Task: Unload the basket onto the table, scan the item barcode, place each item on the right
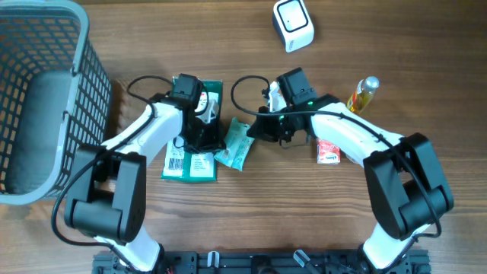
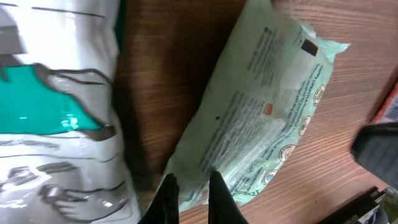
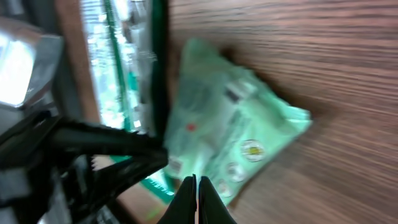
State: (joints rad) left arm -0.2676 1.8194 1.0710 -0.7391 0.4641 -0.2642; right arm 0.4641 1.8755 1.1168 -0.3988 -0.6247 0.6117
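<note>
**A:** How far along is the scan?

**B:** Under way, I judge. On the bench (image 1: 426, 61), a large green-and-white pack (image 1: 194, 156) lies just beside a pale green packet (image 1: 236, 144), which is held up off the surface by the left tool. The white scanner (image 1: 293, 24) sits well apart from the packet, beyond its far end. Showing the barcode remains.

**A:** And the arms?

**B:** Both reach low toward the packet. The left tool (image 2: 191, 180) grips one edge of it, fingers pinched shut on the packet. The right tool (image 3: 196, 182) points at the packet's opposite side, pressed closed and empty.
</note>
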